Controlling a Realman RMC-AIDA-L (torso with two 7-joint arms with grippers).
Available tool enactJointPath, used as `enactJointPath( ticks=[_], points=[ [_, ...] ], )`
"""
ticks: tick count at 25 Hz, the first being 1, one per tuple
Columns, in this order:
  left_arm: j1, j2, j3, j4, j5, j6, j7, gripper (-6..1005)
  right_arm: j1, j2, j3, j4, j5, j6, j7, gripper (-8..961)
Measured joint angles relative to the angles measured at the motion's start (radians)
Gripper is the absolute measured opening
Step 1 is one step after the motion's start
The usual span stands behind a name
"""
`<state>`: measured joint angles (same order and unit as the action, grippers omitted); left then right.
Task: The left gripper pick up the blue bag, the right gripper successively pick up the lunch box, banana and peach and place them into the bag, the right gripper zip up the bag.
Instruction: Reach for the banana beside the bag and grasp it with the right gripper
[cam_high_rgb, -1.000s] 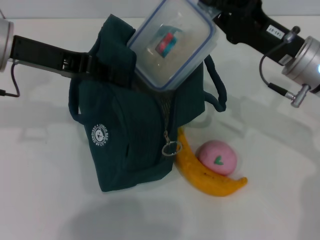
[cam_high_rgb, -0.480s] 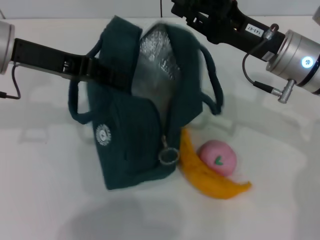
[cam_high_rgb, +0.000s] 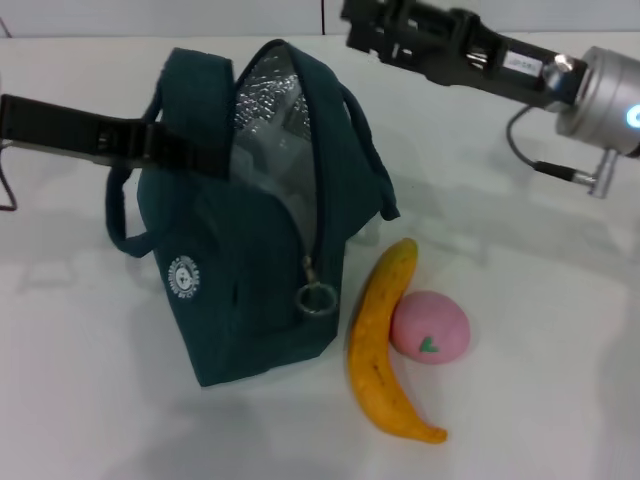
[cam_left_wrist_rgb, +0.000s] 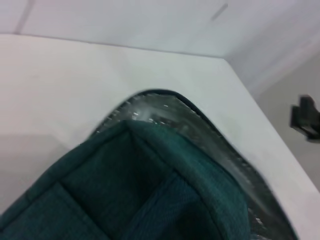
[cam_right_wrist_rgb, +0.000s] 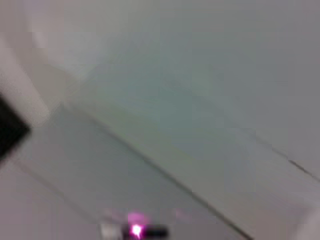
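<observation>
Gaping blue bag (cam_high_rgb: 250, 270) pinched by left gripper (cam_high_rgb: 205, 160), banana (cam_high_rgb: 378, 340) alongside.

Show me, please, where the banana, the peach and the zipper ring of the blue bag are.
banana (cam_high_rgb: 378, 340): head view, middle of its curved body.
peach (cam_high_rgb: 430, 326): head view, centre of its pink top.
zipper ring (cam_high_rgb: 315, 298): head view, metal ring on the blue bag.

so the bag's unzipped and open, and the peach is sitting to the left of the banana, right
Not quite. The blue bag is unzipped and open, but the head view shows the peach on the right of the banana, away from the bag.
</observation>
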<state>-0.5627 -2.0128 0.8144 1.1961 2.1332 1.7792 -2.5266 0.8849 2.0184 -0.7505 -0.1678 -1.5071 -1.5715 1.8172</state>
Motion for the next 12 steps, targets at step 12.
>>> enactJointPath(
  ticks=[12],
  points=[
    [0.025,-0.010,-0.123,-0.073,-0.010,-0.012,0.043,31,-0.175,-0.069,-0.210,-0.448,-0.042,0.038,0.055,872]
  ],
)
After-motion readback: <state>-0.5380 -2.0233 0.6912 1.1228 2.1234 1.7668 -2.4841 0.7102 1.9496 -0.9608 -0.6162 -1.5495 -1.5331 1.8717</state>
